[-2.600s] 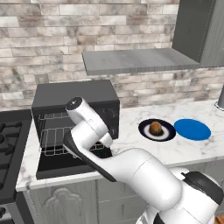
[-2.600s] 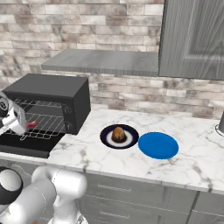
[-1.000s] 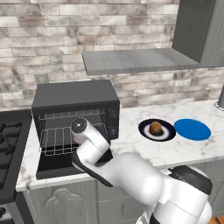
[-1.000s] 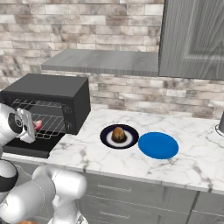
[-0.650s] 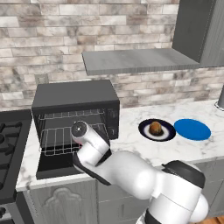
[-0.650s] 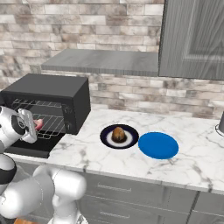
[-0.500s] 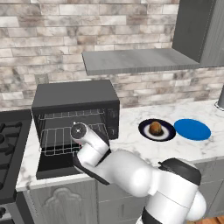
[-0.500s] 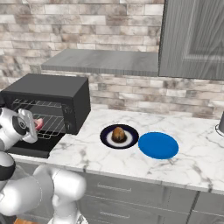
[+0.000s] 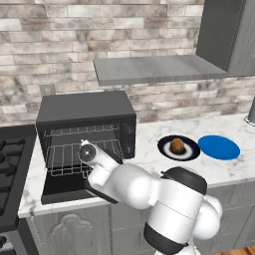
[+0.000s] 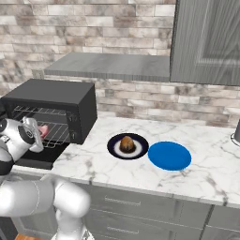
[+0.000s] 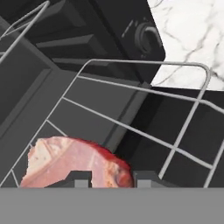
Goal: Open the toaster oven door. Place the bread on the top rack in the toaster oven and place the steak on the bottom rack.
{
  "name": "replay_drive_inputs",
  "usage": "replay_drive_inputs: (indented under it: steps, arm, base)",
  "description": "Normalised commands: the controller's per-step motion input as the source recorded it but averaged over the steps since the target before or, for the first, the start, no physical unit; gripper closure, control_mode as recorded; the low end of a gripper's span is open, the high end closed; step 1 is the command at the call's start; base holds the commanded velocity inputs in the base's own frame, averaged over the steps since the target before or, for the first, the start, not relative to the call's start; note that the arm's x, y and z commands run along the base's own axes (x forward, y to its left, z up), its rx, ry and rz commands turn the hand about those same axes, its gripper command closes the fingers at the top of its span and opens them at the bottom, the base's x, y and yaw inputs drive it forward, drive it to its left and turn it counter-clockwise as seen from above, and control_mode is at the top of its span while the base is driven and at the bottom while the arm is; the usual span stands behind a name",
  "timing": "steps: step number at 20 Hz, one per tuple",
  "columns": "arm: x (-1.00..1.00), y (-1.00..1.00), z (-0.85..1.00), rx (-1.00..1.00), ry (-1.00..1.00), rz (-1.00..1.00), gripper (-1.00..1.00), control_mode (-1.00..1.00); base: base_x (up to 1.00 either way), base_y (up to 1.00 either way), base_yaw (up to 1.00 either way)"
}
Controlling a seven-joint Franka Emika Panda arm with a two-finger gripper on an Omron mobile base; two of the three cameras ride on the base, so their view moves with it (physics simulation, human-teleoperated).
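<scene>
At the bottom rack (image 11: pixel 144 113) — gripper (image 11: pixel 107 177) clamps the steak (image 11: pixel 65 159); bread (image 10: pixel 126 143) on its plate (image 10: pixel 112 151).

Two cameras sit behind the arm, one to its left and one to its right, both looking forward and down at the same counter: each takes in the toaster oven (image 9: pixel 87 137) near the gripper (image 10: pixel 36 136), and a dark plate (image 9: pixel 178 148) and a blue plate (image 10: pixel 169 155) well off to the gripper's right. A third camera rides on the hand and looks along the fingers from very close, over the steak (image 11: pixel 74 162) and a wire rack (image 11: pixel 144 131) just ahead of them.
</scene>
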Motion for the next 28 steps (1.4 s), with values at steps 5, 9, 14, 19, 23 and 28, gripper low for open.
replay_drive_inputs:
  steps: [5,9,14,19,23,28]
  arm:
    - [0.32,0.1,-0.04,0.02,-0.07,0.0,1.0,-1.0]
    - [0.06,0.09,0.0,0.02,-0.1,0.0,-1.0,-1.0]
    - [0.0,0.0,0.0,0.07,-0.17,0.0,-1.0,-1.0]
    - [0.01,0.0,0.05,0.1,-0.2,0.0,-1.0,-1.0]
    - [-0.22,0.01,0.31,0.05,-0.1,0.03,-1.0,-1.0]
    - [-0.44,0.0,0.63,-0.1,0.09,0.13,-1.0,-1.0]
  base:
    - [0.0,0.0,0.0]
    - [0.0,0.0,0.0]
    - [0.0,0.0,0.0]
    - [0.0,0.0,0.0]
    - [0.0,0.0,0.0]
    - [0.0,0.0,0.0]
